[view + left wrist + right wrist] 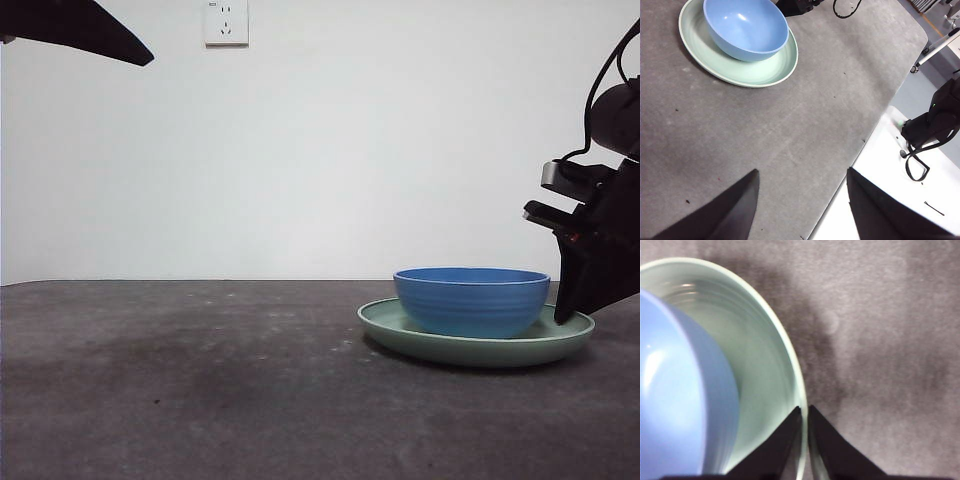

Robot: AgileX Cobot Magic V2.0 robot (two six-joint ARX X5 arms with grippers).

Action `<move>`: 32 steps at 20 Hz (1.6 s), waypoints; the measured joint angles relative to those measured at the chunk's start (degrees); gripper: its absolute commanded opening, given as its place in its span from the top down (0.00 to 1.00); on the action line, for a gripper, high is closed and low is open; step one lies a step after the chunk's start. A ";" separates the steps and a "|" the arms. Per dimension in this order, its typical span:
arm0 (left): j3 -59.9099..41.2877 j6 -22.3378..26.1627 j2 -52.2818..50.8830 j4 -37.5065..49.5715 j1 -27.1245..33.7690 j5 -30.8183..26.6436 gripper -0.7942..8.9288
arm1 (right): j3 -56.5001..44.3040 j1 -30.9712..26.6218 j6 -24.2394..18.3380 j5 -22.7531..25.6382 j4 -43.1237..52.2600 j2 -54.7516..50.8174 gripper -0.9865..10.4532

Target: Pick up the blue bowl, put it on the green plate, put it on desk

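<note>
The blue bowl [470, 300] sits upright in the green plate [560, 346], which rests on the desk [200, 380] at the right. My right gripper [566, 314] comes down at the plate's right edge. In the right wrist view its jaws [805, 408] are shut on the plate's rim [760, 365], with the bowl [675, 390] beside them. My left gripper [802, 170] is open and empty, high above the desk and well away from the bowl [745, 27] and the plate [755, 70]. It shows only as a black tip [90, 30] in the front view.
A wall socket [226, 22] sits on the white wall behind. In the left wrist view the desk's rounded edge [880, 115] runs past a white surface with a black object and cables [935, 120].
</note>
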 measured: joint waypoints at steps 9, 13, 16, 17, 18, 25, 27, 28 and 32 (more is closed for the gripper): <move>0.00 0.00 0.00 0.00 0.00 0.00 0.63 | 0.00 0.02 2.82 -5.35 -0.09 -7.41 0.90; 0.00 0.00 0.00 0.02 0.00 0.00 0.63 | 0.00 0.42 5.25 -7.45 -0.09 -10.75 0.90; 0.00 0.00 0.00 0.02 0.00 0.00 0.63 | 0.00 2.75 6.82 -7.45 -0.09 -12.15 0.90; 0.00 0.00 0.00 0.02 0.00 0.00 0.63 | 0.00 4.07 7.32 -7.43 -0.07 -12.28 0.90; 0.00 0.00 0.00 0.02 0.00 0.00 0.63 | 0.00 5.35 7.78 -7.34 0.02 -12.28 0.90; 0.00 0.00 0.00 0.02 0.00 0.00 0.63 | 0.00 15.96 12.83 -3.50 6.27 -11.93 0.90; 0.00 0.00 0.00 0.02 0.00 0.00 0.63 | 0.00 18.05 14.19 -2.38 7.96 -10.60 0.90; 0.00 0.00 0.00 0.00 0.00 0.00 0.63 | 0.00 18.99 14.67 -1.68 8.61 -9.66 0.90; 0.00 0.00 0.00 0.00 0.00 0.00 0.63 | 0.00 21.24 16.76 -0.94 12.59 -4.87 0.90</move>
